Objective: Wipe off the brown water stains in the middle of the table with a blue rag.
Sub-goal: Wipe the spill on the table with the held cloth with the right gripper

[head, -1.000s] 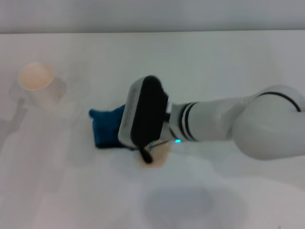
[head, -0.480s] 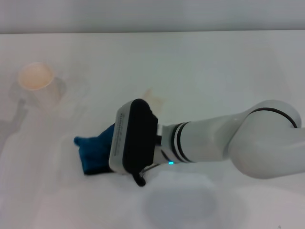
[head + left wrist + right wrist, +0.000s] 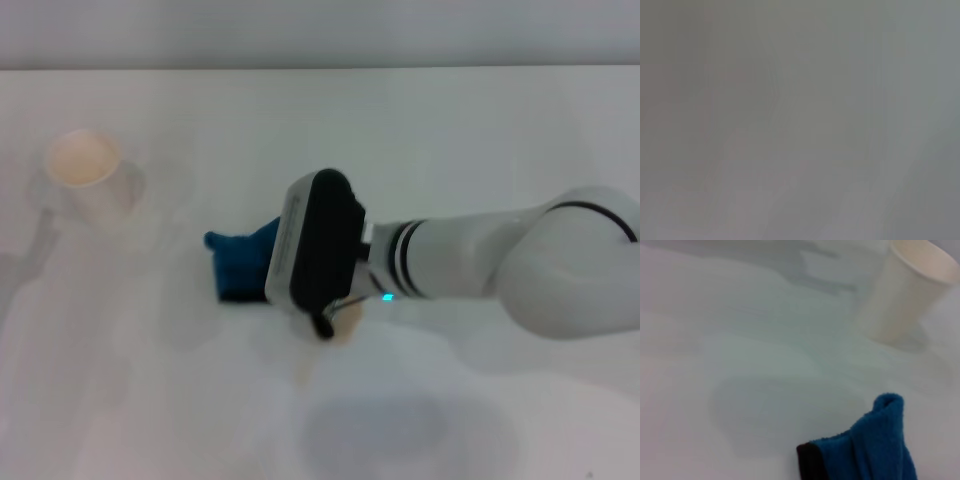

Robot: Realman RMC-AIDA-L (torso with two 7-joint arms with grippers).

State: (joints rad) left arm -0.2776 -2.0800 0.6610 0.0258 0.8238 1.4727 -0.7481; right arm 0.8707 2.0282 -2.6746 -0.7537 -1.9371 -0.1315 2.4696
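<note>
My right gripper [image 3: 288, 272] reaches in from the right over the middle of the white table [image 3: 450, 130]. Its fingers are hidden under the black wrist housing. It is shut on the blue rag [image 3: 243, 262], which sticks out to the left and lies on the tabletop. The gripper's black cable hangs at the housing's near side. A small patch of the brown water stains [image 3: 346, 316] shows beside the cable; the rest is hidden under the gripper. The right wrist view shows the rag's corner with black edging [image 3: 865, 452]. The left gripper is out of view.
A white paper cup [image 3: 88, 172] stands at the far left of the table, apart from the rag. It also shows in the right wrist view [image 3: 907, 290]. The left wrist view shows only a plain grey blur.
My right gripper swept the rag toward the table's near side and left, then back away and to the right. The cup has not moved.
</note>
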